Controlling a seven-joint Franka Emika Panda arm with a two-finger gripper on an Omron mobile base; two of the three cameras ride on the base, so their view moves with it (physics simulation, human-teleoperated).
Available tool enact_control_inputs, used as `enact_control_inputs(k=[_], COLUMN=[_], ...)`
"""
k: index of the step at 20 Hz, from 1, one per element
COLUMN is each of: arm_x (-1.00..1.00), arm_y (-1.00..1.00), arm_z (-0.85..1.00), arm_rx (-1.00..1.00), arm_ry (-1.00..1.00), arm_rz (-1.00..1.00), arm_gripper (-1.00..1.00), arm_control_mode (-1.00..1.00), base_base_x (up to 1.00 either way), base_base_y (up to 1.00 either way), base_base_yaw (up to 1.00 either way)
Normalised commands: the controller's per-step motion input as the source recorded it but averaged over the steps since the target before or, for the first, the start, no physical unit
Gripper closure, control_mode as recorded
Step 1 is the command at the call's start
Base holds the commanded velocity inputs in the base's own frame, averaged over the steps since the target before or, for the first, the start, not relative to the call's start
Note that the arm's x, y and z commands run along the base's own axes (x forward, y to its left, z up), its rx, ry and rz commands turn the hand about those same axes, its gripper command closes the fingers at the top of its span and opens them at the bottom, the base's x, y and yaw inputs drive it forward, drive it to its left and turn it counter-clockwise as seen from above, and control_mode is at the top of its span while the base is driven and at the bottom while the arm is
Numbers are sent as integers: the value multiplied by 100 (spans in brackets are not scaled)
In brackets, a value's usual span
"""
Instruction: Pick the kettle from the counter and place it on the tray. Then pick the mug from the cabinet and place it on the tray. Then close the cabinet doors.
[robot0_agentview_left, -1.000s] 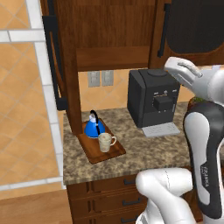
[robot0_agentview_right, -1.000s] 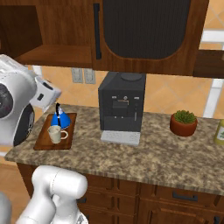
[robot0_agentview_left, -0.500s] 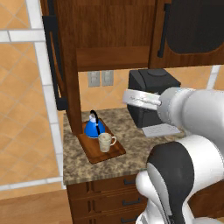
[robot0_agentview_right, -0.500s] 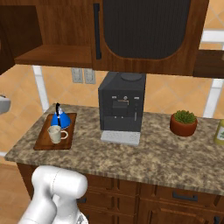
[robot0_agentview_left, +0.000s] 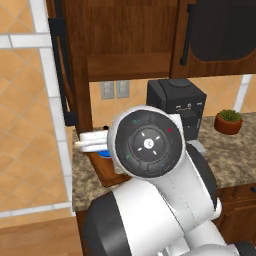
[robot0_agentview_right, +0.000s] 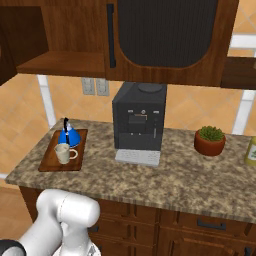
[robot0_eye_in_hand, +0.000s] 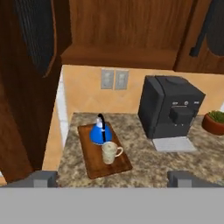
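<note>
Swung since a second ago: then stretched upright along the right edge of the left base view with the white wrist near the coffee machine; now folded back toward the camera, a big round dark joint cap at centre frame hiding most of the tray. Gone from the left edge of the right base view as well, where the white link stood beside the tray a second ago. Kettle, mug and tray unmoved across all that time.

Gripper (robot0_eye_in_hand: 111, 178) spread wide, holding nothing; its two dark fingertips (robot0_eye_in_hand: 41, 178) low in the hand view at 7 and 5 o'clock, well above and back from the counter (robot0_agentview_right: 165, 175), aimed down at it.

Kettle (robot0_agentview_right: 67, 135) upright on the tray (robot0_agentview_right: 50, 160), bright blue dome, black arched handle, at the tray's far end. Mug (robot0_agentview_right: 63, 153) just beside it at 6 o'clock in the right base view, cream, handle toward 3 o'clock; touching or not, cannot tell. Tray lying flat near the counter's left end, at 9 o'clock from the coffee machine (robot0_agentview_right: 140, 120).

Cabinet (robot0_agentview_right: 65, 60) overhead with its left side open, shelf bare. Left door (robot0_agentview_left: 67, 65) swung out, edge-on in the left base view; right door (robot0_agentview_right: 170, 35) across the front over the machine.
</note>
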Motion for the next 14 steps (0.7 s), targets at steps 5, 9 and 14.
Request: enact_control_inputs(k=[5,9,14], arm_x=[0,5,18], arm_y=[92,96,90], arm_z=[-36,-41,-3], arm_rx=[-28,-33,-42], arm_ry=[-25,-22,1], arm_rz=[0,0,0], arm_gripper=[-100,-100,-100], arm_control_mode=[-100,-100,-100], base_base_x=[0,0,0], base_base_y=[0,0,0], base_base_yaw=[0,0,0])
